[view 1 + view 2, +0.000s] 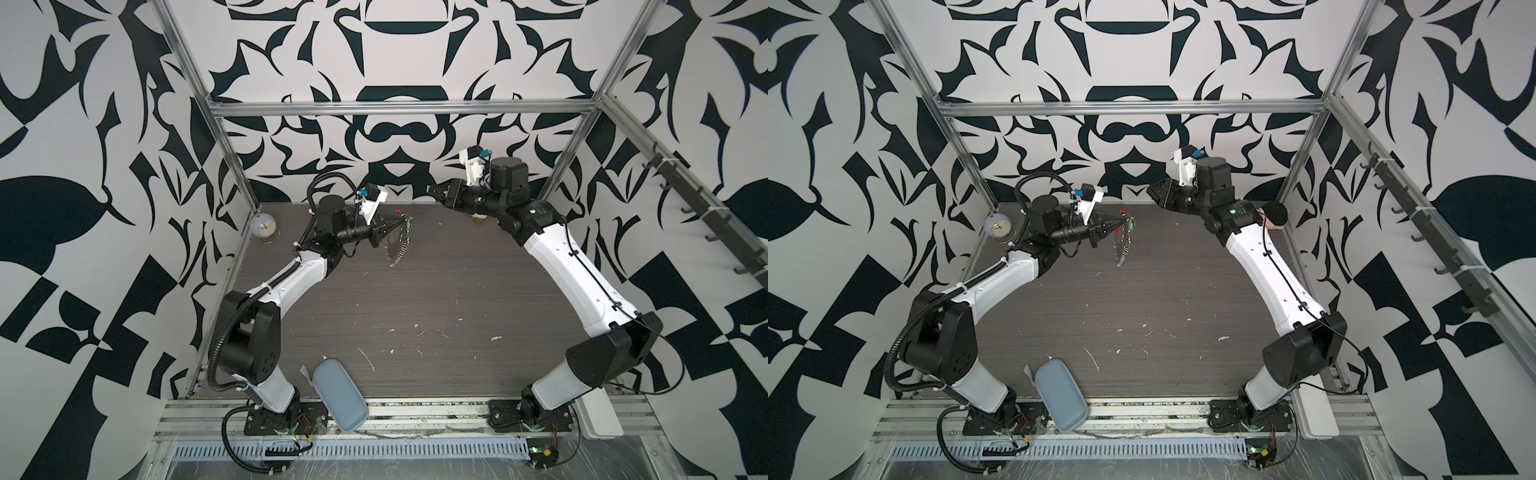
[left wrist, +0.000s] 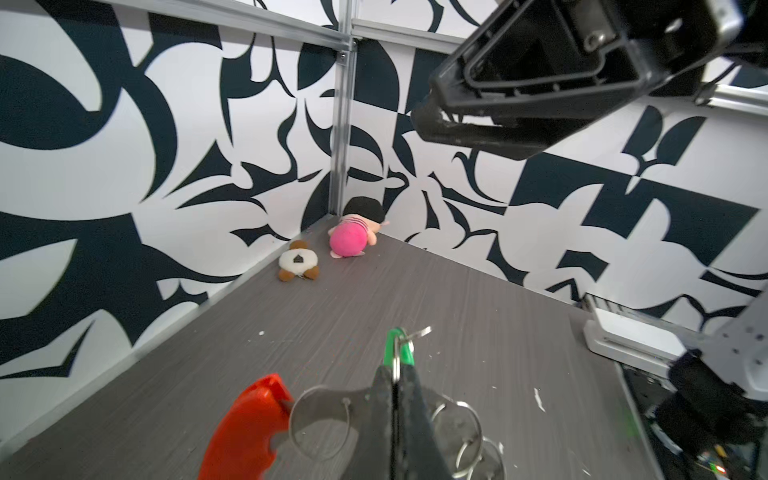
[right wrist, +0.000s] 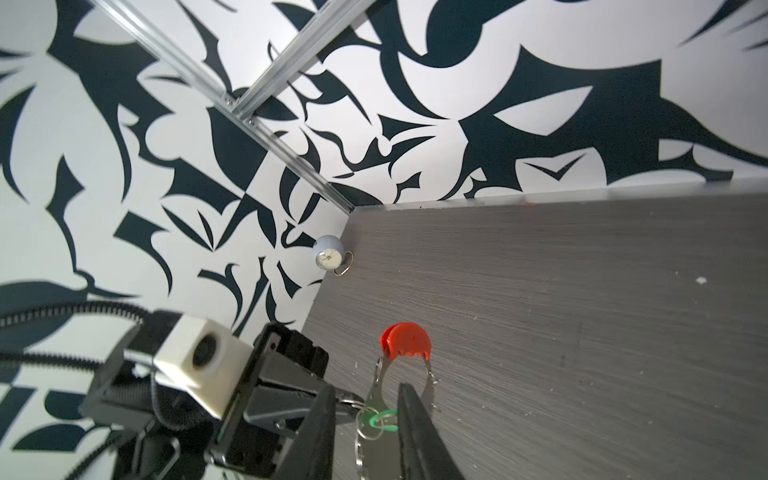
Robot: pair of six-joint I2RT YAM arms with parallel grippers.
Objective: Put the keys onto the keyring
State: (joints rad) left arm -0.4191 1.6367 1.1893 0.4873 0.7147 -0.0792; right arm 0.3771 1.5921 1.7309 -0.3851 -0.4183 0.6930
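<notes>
Top view, grey-blue case [image 1: 340, 395] shut, keyring [image 1: 400, 249] aloft

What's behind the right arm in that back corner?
Two plush toys lie there: a pink doll with black hair and a brown-and-white plush, clear in the left wrist view. In both top views the right arm covers most of them; only small parts show.

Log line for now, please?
left gripper: shut on red-barred metal keyring, lifted; right gripper: open; green-tagged silver key: by left gripper
</notes>
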